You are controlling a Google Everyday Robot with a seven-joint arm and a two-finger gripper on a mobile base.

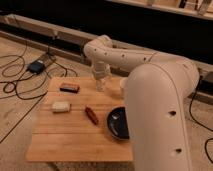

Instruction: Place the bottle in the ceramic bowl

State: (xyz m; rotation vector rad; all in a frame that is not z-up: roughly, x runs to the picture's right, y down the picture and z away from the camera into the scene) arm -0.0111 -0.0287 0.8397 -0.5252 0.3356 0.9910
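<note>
The two-finger gripper (100, 79) hangs from the white arm over the upper middle of the light wooden slatted table (75, 142). Its opening state cannot be told. The small slim translucent pale plastic bottle (101, 86) sits upright at the gripper's lower end. The round glossy black ceramic bowl (115, 123) lies lower right, partly behind the arm. Left of it lie a reddish-brown oblong item (91, 115), a pale flat block (61, 106) and a dark flat block (69, 88)

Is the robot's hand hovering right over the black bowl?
No, the hand hangs above the far side of the table, well apart from the black bowl, which sits nearer the front.
</note>
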